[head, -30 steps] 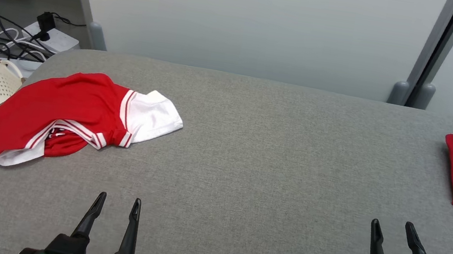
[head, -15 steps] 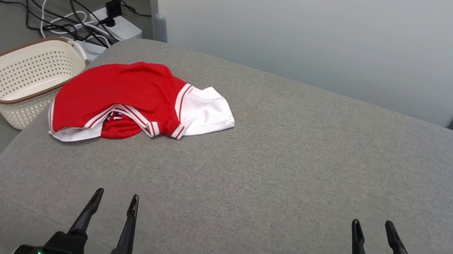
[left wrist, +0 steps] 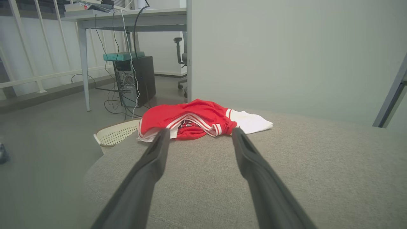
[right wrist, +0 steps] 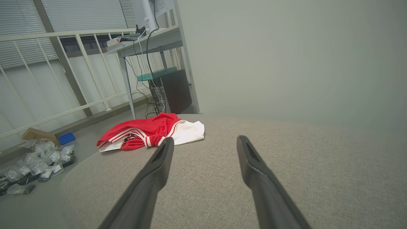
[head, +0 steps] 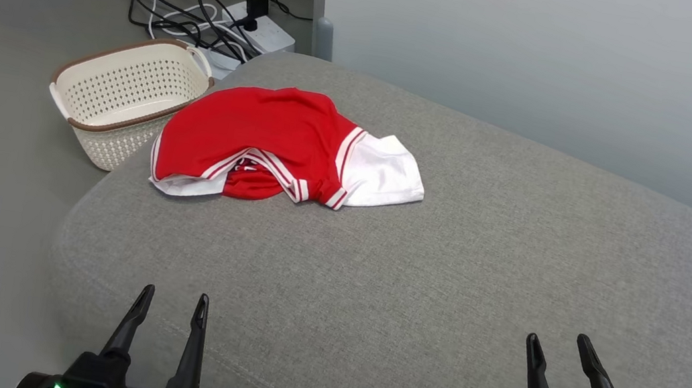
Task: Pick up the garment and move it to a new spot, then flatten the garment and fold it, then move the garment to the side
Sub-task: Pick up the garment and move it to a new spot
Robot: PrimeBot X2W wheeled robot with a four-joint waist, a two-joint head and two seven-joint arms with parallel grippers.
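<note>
shirt (head: 272,140) at left edge of counter (head: 442,282), basket (head: 129,97) beside | left hand (head: 176,293) and right hand (head: 557,337) open, far from shirt

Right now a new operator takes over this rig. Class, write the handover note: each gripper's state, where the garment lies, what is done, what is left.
Left gripper: open, empty, at the near edge of the grey padded surface.
Right gripper: open, empty, also at the near edge.
Garment: red and white, crumpled at the surface's far left corner, next to the basket on the floor.
Done: nothing; the garment is not yet picked up.
Left: pick it up, move it, flatten, fold, set it aside.
</note>
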